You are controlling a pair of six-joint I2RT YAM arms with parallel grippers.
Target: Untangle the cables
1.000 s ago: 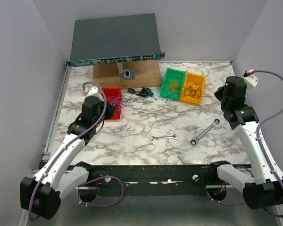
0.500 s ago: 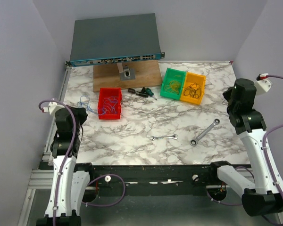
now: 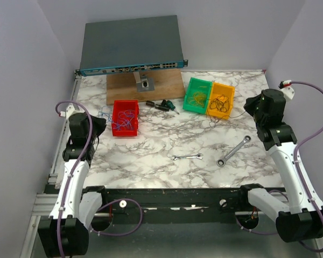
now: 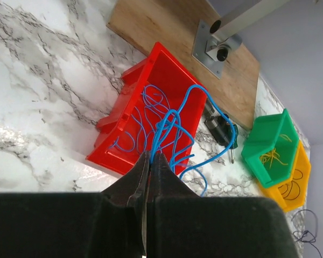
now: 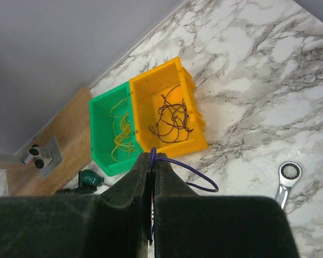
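My left gripper (image 4: 151,159) is shut on a blue cable (image 4: 173,124) whose loops run up over the red bin (image 4: 114,124), which holds more blue wire. In the top view this gripper (image 3: 99,125) sits just left of the red bin (image 3: 124,131). My right gripper (image 5: 152,156) is shut on a thin dark purple cable (image 5: 200,174) that loops out to the right of the fingers. In the top view it (image 3: 251,107) hovers right of the orange bin (image 3: 229,99), with a dark wire (image 3: 218,118) trailing to the table. The orange bin (image 5: 189,142) holds dark cables, the green bin (image 5: 99,129) yellow ones.
Two silver wrenches (image 3: 187,157) (image 3: 233,150) lie at mid-right on the marble table. A screwdriver (image 3: 162,105) lies between the bins. A wooden board (image 3: 161,86) with a metal bracket and a network switch (image 3: 130,45) stand at the back.
The left arm pulled back left from the red bin, then came partly back, drawing blue wire out. The right arm swung right, then back toward the orange bin, with a dark wire now trailing.
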